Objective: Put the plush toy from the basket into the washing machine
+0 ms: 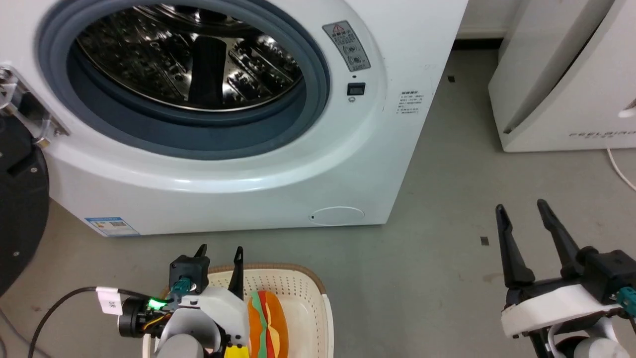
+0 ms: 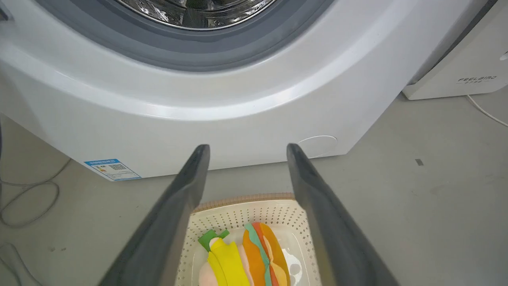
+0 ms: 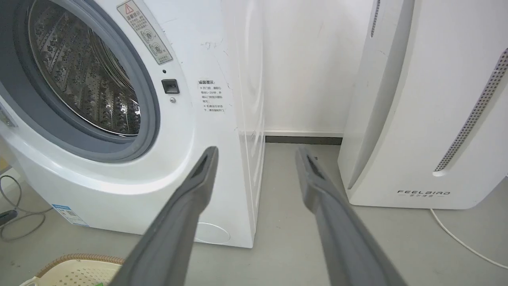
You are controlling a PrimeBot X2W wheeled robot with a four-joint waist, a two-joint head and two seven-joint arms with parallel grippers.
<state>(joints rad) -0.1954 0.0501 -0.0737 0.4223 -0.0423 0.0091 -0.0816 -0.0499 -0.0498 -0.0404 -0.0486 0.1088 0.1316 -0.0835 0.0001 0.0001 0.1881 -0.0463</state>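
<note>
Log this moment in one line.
left pincer: open, above basket | toy: in basket | right pincer: open, empty | washer: open

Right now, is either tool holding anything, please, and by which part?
Nothing is held: left tool and right tool are open; the plush toy lies in the basket.

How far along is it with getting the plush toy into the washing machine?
Done: the washing machine is open. In hand: the open left gripper hovers over the plush toy, ungrasped in the basket. Left: grasp, lift, drop it in the drum.
</note>
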